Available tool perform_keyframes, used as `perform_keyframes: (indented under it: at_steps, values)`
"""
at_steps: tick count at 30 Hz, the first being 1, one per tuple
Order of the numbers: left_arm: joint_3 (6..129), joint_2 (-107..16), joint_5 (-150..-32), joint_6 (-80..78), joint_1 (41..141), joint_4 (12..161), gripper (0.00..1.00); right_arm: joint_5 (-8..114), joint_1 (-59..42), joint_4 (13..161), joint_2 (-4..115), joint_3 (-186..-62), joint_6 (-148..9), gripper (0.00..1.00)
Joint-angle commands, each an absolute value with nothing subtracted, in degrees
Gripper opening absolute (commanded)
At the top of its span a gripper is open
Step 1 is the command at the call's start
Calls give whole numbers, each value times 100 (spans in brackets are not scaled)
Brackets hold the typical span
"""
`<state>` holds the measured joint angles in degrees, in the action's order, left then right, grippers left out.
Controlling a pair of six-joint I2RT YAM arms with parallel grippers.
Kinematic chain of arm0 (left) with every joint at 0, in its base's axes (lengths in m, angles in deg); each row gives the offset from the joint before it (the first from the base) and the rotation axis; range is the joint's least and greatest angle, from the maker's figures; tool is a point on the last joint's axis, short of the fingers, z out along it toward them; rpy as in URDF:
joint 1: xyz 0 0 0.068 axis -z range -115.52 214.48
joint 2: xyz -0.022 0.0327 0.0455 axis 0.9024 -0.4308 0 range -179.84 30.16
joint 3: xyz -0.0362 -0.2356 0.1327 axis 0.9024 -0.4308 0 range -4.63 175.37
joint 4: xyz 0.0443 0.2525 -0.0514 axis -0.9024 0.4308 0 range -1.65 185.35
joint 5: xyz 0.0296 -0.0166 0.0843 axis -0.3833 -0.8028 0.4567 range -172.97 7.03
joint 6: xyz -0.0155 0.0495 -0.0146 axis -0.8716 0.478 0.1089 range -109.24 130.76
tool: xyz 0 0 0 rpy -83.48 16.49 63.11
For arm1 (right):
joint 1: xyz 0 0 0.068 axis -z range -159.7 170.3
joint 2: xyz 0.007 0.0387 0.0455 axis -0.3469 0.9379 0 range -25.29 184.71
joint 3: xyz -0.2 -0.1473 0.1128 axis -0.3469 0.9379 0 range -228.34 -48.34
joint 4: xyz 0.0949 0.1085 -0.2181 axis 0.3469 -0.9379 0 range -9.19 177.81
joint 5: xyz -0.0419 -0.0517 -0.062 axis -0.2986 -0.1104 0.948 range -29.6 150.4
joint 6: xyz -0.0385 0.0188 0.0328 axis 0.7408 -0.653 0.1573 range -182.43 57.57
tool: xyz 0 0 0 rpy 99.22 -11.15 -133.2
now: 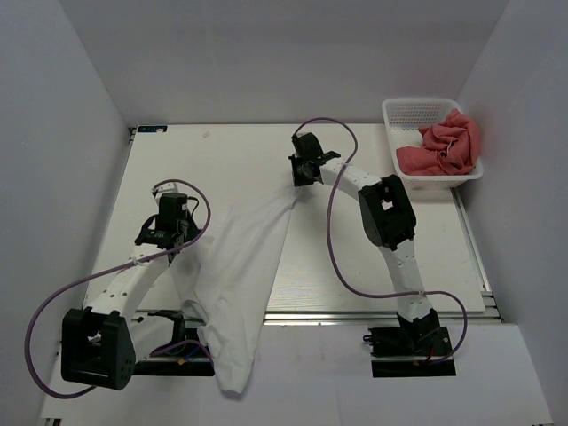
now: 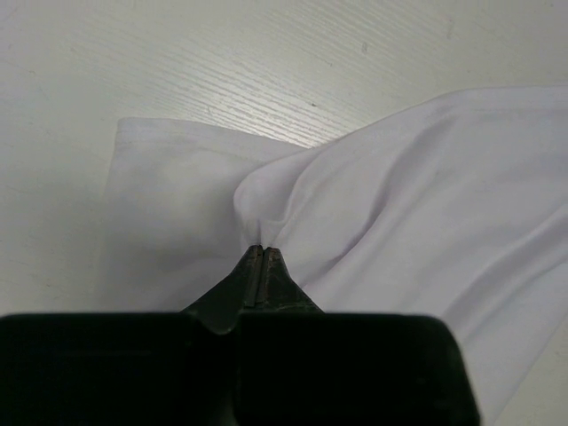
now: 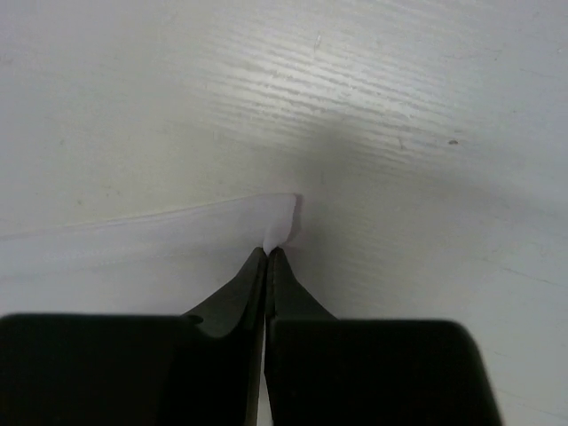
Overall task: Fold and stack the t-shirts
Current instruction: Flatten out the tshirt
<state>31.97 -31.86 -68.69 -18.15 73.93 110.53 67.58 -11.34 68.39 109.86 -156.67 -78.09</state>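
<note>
A white t-shirt point(image 1: 235, 275) lies stretched across the table point(image 1: 231, 151), its lower end hanging over the near edge. My left gripper point(image 1: 177, 238) is shut on a pinched fold of the white t-shirt point(image 2: 399, 204) near its left side. My right gripper point(image 1: 296, 185) is shut on the far corner of the white t-shirt point(image 3: 177, 231), low at the table top. Coral-pink t-shirts point(image 1: 444, 146) sit bunched in a white basket point(image 1: 404, 114) at the back right.
The basket stands against the right wall. Purple cables point(image 1: 333, 240) loop from both arms over the table. The arm bases point(image 1: 413, 342) sit at the near edge. Grey walls close in left, right and behind.
</note>
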Motion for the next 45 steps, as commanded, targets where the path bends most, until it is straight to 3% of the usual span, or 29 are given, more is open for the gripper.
perform_keyframes:
  at_steps: [1,4,9,16,25,35,45]
  values:
    - [3780,-2926,-6698,-1711,7406,10936,0,6638,-1161,7697,9910,-15145,-7133,0]
    - [4341,-2777,-6409,-1710,7459,11163,0,6383,-1143,8567,8829,-14275,-6824,0]
    - [5204,-2425,-5715,-1710,7459,11629,0,6681,-1117,8702,7160,-13597,-6331,0]
    - [5908,-1564,-6028,-1368,7459,11130,0,6673,-1126,9228,5066,-12744,-5953,0]
    - [7235,-1290,-7364,-727,7398,10523,0,6717,-1134,8825,3608,-13629,-5364,0]
    - [8501,-869,-8208,-489,7397,10689,0,6101,-1134,7860,2921,-15045,-5118,0]
    - [9529,-640,-8691,-436,7397,11050,0,5275,-1108,7533,1937,-15275,-5399,0]
